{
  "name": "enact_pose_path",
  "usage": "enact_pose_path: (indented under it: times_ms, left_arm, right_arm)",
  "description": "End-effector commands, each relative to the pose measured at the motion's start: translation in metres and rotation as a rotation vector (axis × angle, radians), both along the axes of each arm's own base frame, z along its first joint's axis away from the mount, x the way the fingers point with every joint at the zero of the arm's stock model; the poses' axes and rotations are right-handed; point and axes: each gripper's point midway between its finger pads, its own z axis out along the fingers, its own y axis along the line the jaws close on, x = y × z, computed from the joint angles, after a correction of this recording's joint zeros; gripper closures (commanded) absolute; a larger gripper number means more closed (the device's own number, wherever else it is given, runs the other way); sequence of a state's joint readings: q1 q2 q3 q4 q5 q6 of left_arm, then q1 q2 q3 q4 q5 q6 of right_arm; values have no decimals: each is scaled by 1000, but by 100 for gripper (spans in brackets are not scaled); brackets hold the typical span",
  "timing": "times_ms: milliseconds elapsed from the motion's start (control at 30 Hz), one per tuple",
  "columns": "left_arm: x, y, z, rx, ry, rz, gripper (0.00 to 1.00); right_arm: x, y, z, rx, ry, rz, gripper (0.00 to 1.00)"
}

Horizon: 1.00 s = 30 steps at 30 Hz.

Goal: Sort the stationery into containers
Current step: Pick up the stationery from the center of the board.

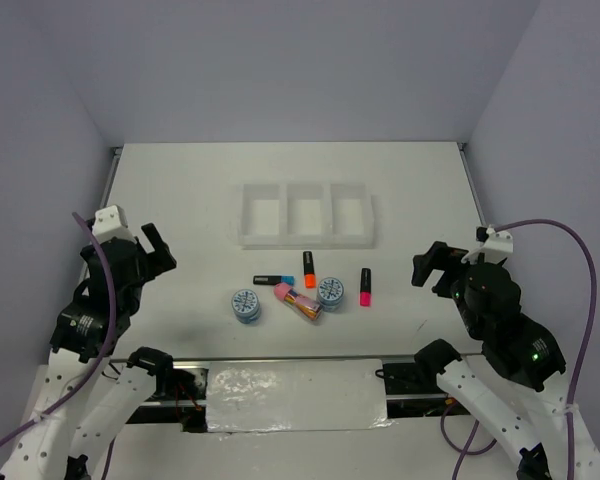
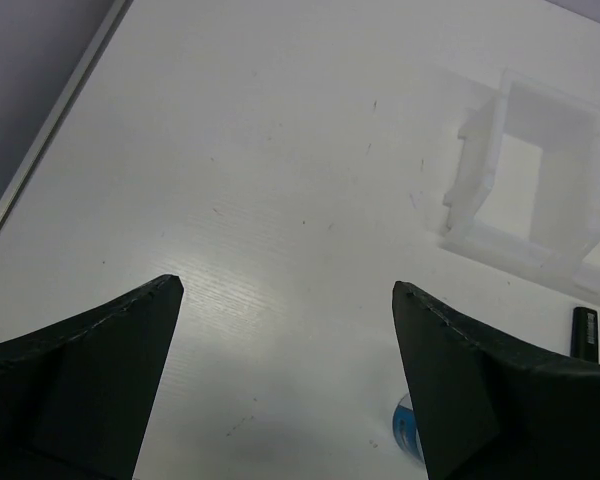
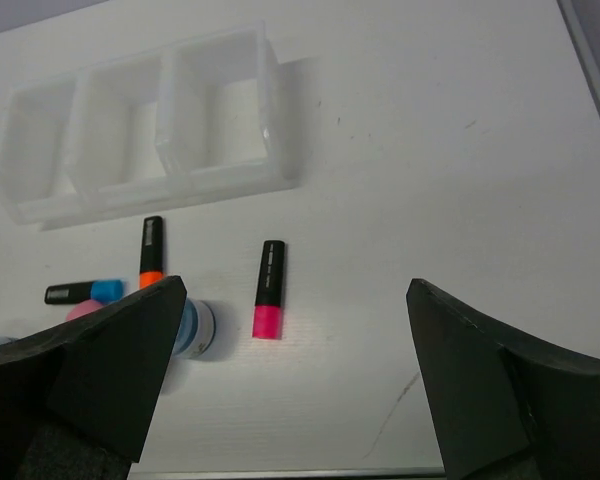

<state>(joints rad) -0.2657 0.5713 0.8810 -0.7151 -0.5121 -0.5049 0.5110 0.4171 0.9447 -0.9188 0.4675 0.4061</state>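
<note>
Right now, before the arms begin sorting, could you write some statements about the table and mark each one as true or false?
1. All three compartments of the tray are empty. True.
2. The pink-capped marker lies inside the tray. False: it lies on the table, on the near side of the tray.
3. The left gripper and the right gripper are both open and hold nothing. True.
4. The two discs are stacked on each other. False: the left disc and the right disc lie apart, with the bundle between them.
</note>
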Motion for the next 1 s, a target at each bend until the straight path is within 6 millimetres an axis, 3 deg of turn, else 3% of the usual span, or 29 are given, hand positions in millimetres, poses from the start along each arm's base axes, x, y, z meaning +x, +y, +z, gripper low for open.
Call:
enact_pose_path:
  times_ms: [0,267,500,633,667,733,767,867,967]
  left_arm:
    - [3,1,9,-23,-47,28,1]
    - [3,8,6,-25,-20,90,1]
    - [12,-15,9,-122,26,26,1]
    - [30,-65,-26,-233,163,-116,1]
    - [30,-95,-41,-239,220,-175,1]
    - [29,-115,-52,-209,242,-178,1]
    - [22,-142,-61,-202,283,-236,1]
    - [11,-160,-82,-150,354,-240,1]
    - [3,-176,-100,-131,405,-303,1]
  right_arm:
    - [-1,-12,15,14,-41,-67,0]
    - [-4,-8,23,23,-101,-16,0]
    - [0,4,20,15,-76,37,0]
    - [18,25,-6,-6,61,77,0]
    - [25,32,-18,-19,119,83,0]
    - [30,45,-26,1,148,119,0]
    - [34,53,-28,19,134,140,0]
    - [33,67,-33,58,122,210,0]
    - [27,68,-44,44,159,233,0]
